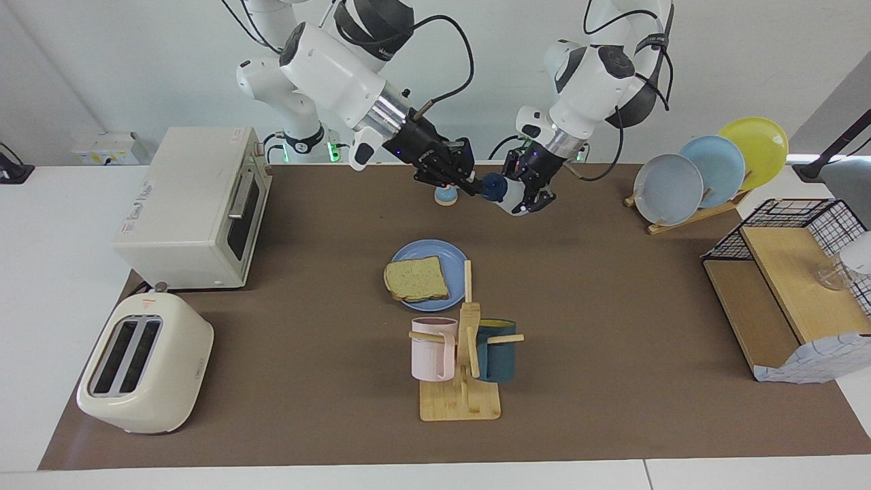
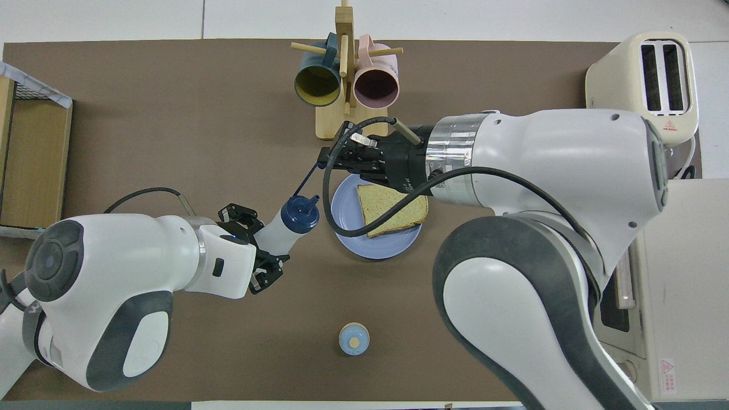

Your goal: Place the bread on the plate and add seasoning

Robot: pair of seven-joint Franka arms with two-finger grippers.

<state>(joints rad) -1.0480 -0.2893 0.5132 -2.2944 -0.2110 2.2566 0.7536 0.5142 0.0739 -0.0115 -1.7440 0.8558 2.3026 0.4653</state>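
**Inspector:** On the brown table mat [image 1: 612, 306], report the task items

**Assistant:** At the middle of the mat lies the round, flat, medium-blue plate [image 1: 446, 253] [image 2: 347, 236]. The square slice of tan, speckled bread with a darker crust [image 1: 416, 279] [image 2: 392, 209] rests on it, one edge overhanging the rim toward the toaster oven; the wooden mug rack [image 1: 463, 381] [image 2: 350, 122] stands farther from the robots with a pink mug [image 1: 433, 348] and a dark teal mug [image 1: 497, 350] on its pegs.

**Inspector:** The seasoning?

**Assistant:** The small translucent white bottle with a dark navy cap and loop [image 1: 502, 192] [image 2: 287, 225] is up in the air, tilted, over bare mat beside the plate. The left gripper [image 1: 529, 194] [image 2: 259, 250] is clamped on its body.

**Inspector:** The right gripper?

**Assistant:** The right gripper [image 1: 469, 184] [image 2: 327, 162] has its fingertips together, pinching the thin dark loop strap that runs from the cap. It hangs over the mat between plate and rack in the overhead view; in the facing view it sits just beside the cap.

**Inspector:** Other items?

**Assistant:** A small blue-topped dome bell [image 1: 446, 196] [image 2: 353, 338] sits nearer the robots than the plate. A cream two-slot toaster [image 1: 143, 367] and a white toaster oven [image 1: 190, 204] stand at the right arm's end; grey, light-blue and yellow upright plates in a wooden rack [image 1: 708, 170] stand at the left arm's end
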